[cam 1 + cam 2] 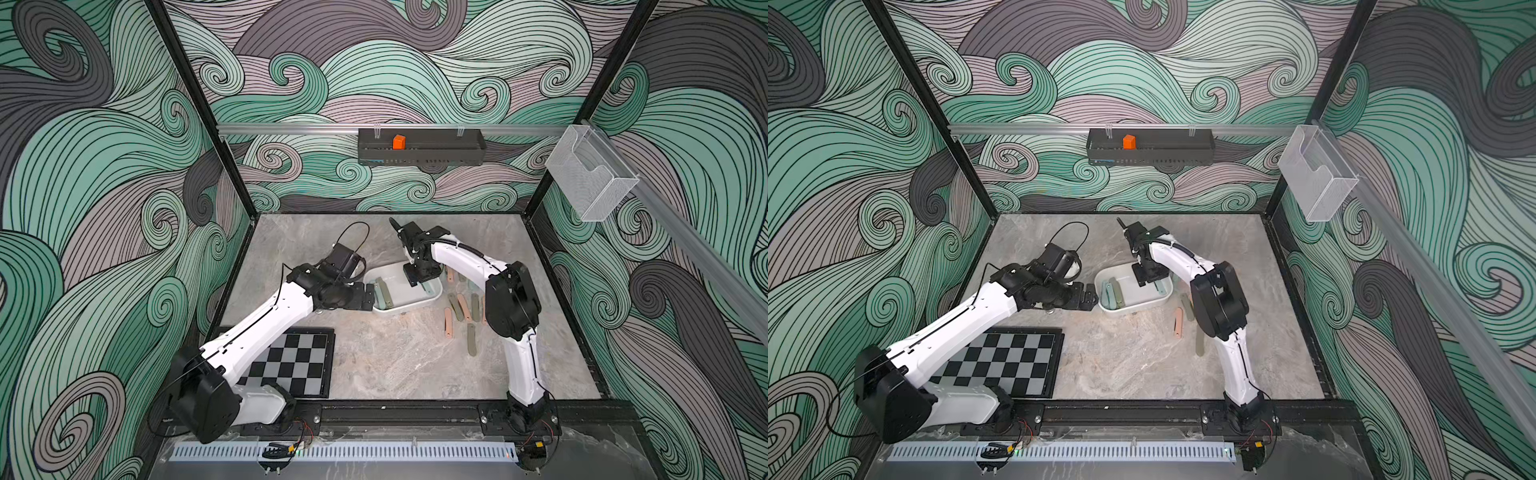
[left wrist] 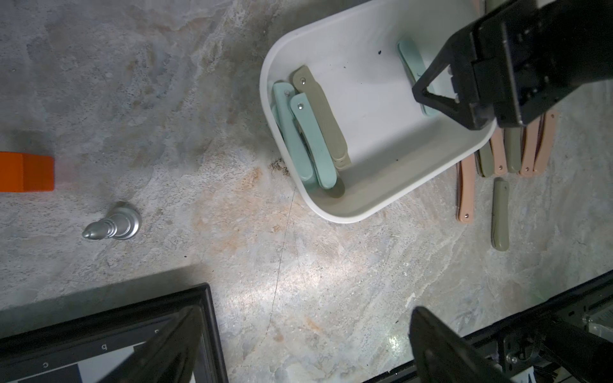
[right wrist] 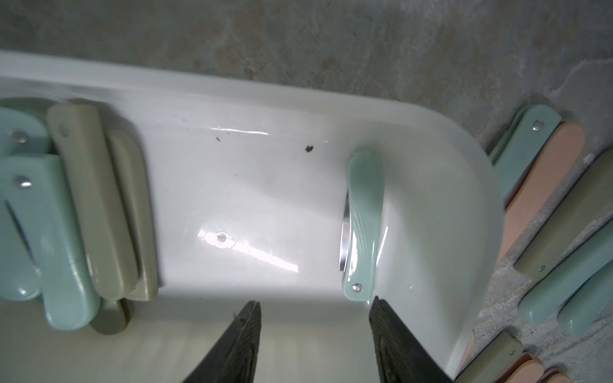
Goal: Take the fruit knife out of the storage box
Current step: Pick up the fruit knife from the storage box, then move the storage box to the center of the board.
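Pincers apart: left pincer (image 2: 302,313); right pincer (image 3: 315,301) over storage box (image 2: 348,212) beside fruit knife (image 3: 365,212); chessboard (image 2: 109,326) lettered "c".

The left arm (image 1: 266,320) and the right arm (image 1: 525,357) have smooth white shells and big black joints. A thin black cable runs along each. Small red wires sit at their bases. The right claw (image 3: 315,341) has dark, pointed fingers (image 3: 240,338).

Storage box (image 3: 99,83) rim apparently blurred
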Controlling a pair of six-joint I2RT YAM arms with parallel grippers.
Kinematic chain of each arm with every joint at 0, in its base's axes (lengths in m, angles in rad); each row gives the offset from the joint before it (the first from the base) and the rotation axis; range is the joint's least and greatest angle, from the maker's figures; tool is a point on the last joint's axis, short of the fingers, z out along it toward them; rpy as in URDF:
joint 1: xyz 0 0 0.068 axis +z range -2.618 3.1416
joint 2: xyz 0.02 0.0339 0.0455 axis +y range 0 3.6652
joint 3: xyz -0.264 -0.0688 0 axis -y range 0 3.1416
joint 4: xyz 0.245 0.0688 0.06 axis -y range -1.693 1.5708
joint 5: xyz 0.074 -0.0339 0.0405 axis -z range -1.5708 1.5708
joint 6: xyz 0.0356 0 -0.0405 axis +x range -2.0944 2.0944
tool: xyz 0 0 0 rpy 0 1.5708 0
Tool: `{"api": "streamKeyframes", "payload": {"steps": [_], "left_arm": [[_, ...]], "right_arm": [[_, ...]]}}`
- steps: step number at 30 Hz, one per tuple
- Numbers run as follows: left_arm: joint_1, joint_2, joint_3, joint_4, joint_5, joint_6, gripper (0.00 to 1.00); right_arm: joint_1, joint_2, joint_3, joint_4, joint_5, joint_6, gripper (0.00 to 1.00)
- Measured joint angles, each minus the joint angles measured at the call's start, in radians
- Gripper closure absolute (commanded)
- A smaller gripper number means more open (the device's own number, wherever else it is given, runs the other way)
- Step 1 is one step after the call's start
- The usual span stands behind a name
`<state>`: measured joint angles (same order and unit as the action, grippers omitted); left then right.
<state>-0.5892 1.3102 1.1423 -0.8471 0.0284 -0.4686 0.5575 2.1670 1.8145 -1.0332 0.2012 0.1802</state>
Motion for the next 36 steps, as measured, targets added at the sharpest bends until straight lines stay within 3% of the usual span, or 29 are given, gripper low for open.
{"api": "streamKeyframes", "payload": {"steps": [7,15,24,36], "left_arm": [[0.006,-0.023,-0.030,0.002,-0.024,-0.014,0.01],[0.011,0.004,0.002,-0.016,-0.031,-0.011,0.01],[0.018,0.053,0.039,-0.027,-0.031,-0.002,0.01],[0.019,0.119,0.120,-0.056,-0.009,0.001,0.01]], "right_arm": [[-0.029,0.083,0.033,-0.006,0.021,-0.014,0.43],[-0.067,0.163,0.105,-0.002,-0.067,-0.013,0.43],[-0.063,0.156,0.085,0.018,-0.112,-0.007,0.65],[-0.063,0.143,0.063,0.034,-0.113,0.003,0.81]]}}
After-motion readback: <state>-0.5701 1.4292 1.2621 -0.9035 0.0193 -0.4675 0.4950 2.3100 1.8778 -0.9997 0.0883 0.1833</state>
